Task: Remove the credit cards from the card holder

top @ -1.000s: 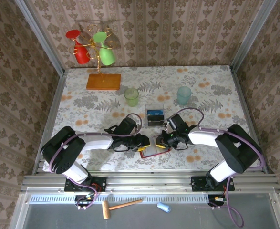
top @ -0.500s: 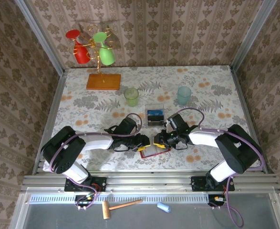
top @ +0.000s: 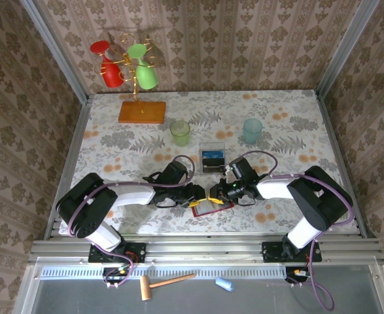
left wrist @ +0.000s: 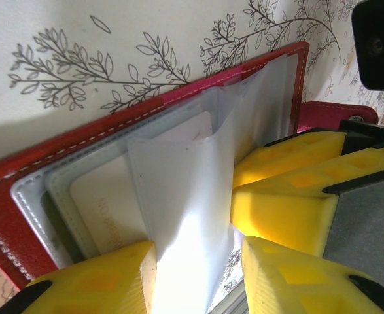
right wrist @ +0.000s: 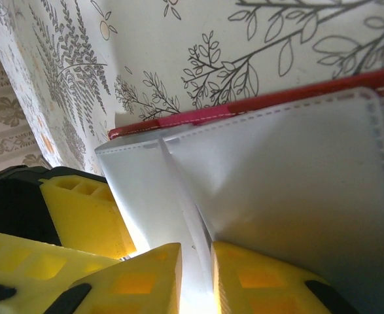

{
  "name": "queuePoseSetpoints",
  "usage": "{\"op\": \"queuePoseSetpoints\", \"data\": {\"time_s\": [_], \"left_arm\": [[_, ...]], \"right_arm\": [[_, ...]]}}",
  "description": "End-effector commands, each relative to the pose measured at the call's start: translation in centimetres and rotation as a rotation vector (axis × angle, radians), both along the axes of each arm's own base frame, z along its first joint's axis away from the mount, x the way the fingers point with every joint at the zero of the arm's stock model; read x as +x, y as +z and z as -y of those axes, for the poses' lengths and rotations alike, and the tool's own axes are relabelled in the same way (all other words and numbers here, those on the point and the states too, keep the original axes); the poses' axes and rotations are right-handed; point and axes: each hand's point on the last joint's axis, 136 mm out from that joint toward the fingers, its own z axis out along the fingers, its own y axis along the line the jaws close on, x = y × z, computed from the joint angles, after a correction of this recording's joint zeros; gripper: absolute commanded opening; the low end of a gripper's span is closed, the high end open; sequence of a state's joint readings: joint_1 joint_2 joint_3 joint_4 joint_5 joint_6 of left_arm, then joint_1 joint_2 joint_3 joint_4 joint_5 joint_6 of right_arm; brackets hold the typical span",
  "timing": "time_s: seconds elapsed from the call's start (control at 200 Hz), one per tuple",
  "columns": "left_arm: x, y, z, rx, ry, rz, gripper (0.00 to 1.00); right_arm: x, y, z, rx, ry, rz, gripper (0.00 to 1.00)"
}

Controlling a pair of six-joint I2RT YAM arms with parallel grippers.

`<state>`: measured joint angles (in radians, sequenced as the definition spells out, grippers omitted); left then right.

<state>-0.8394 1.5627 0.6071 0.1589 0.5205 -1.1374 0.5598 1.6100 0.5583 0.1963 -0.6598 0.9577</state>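
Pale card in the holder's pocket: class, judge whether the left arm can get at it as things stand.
Probably not. The pale card lies tucked in a pocket of the card holder, and a clear sleeve covering it stands between the open jaws of the left gripper, blocking a pinch.

The floral table (top: 113, 140) bears an orange wooden base (top: 142, 112) back left; a green cup (top: 180, 133) and a teal cup (top: 252, 131) stand apart mid-table. Nearer lie a clear box (top: 212, 159) and the open card holder (top: 211, 207).
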Motion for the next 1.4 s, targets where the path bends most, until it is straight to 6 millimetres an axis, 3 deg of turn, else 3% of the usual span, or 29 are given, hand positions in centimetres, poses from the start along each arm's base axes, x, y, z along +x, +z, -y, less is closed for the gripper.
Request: {"op": "queuePoseSetpoints", "data": {"time_s": [0.0,0.345,0.525,0.66,0.9,1.39], "left_arm": [[-0.1,-1.6,-1.6,0.067,0.022,-0.022,0.4],[0.4,-1.5,-3.5,0.089,0.037,-0.014,0.41],[0.5,-1.5,-3.7,0.085,0.038,-0.014,0.41],[0.6,-1.6,-3.6,0.081,0.041,-0.013,0.41],[0.6,-1.6,-3.5,0.077,0.043,-0.01,0.41],[0.7,-1.6,-3.4,0.074,0.044,-0.01,0.41]], "right_arm": [[-0.4,-0.2,0.1,0.018,-0.015,-0.022,0.15],[-1.3,-0.1,-1.3,0.04,-0.029,-0.045,0.21],[-0.6,1.0,1.3,-0.097,-0.116,0.035,0.2],[-0.4,2.6,-0.2,-0.016,-0.063,0.051,0.16],[-0.2,2.2,-3.0,0.119,-0.006,-0.011,0.12],[0.0,2.2,-3.7,0.142,0.005,0.002,0.1]]}}
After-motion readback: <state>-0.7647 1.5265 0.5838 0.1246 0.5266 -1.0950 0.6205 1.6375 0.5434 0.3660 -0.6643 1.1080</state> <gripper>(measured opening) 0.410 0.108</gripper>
